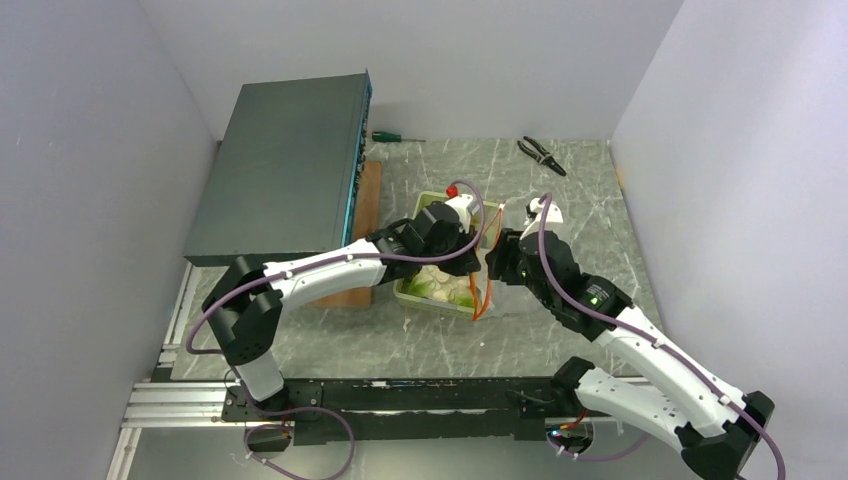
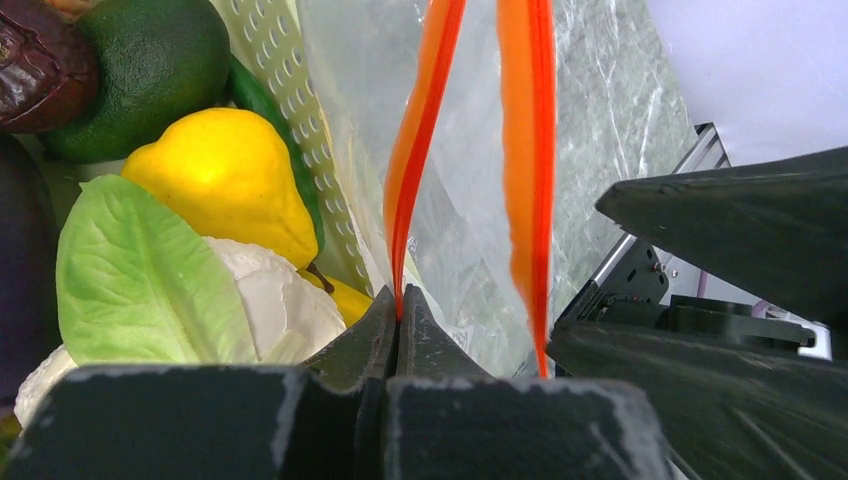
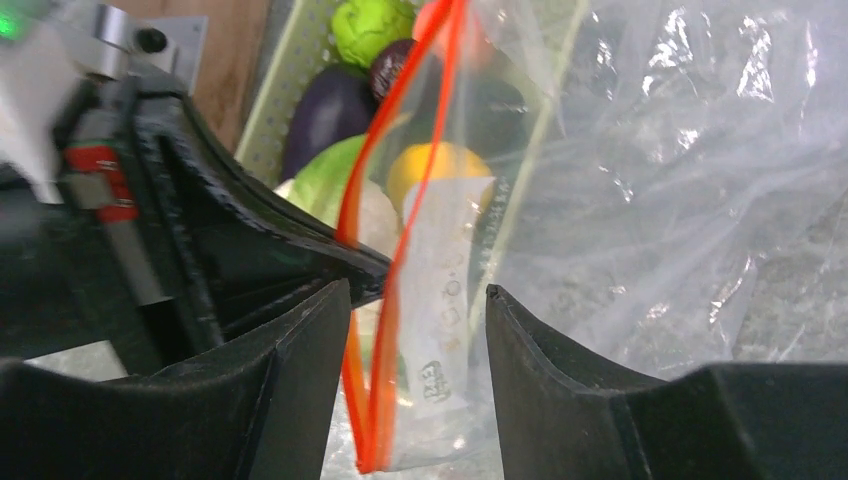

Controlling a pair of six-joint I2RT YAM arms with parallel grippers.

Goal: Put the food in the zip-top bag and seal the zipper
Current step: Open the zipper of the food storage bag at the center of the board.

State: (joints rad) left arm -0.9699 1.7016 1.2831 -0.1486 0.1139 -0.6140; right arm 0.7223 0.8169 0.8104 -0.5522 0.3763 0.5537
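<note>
In the pale green perforated plastic tray [image 2: 262, 40] lie a wrinkled dark purple piece [image 2: 35, 65], a smooth yellow pear-shaped toy [image 2: 225, 175] and a knobbly white cauliflower [image 2: 280, 300] under a veined bright green leaf [image 2: 130, 270]. The left tool [image 2: 398, 318] is pinched tight on one red-orange zipper strip [image 2: 415, 150] of the clear crinkly bag [image 2: 470, 200]. The right tool [image 3: 410, 300], fingers spread, straddles the bag's mouth, seemingly without touching it.

Walled lab bench [image 1: 590, 215], pliers [image 1: 541, 154], screwdriver [image 1: 396, 137]
</note>
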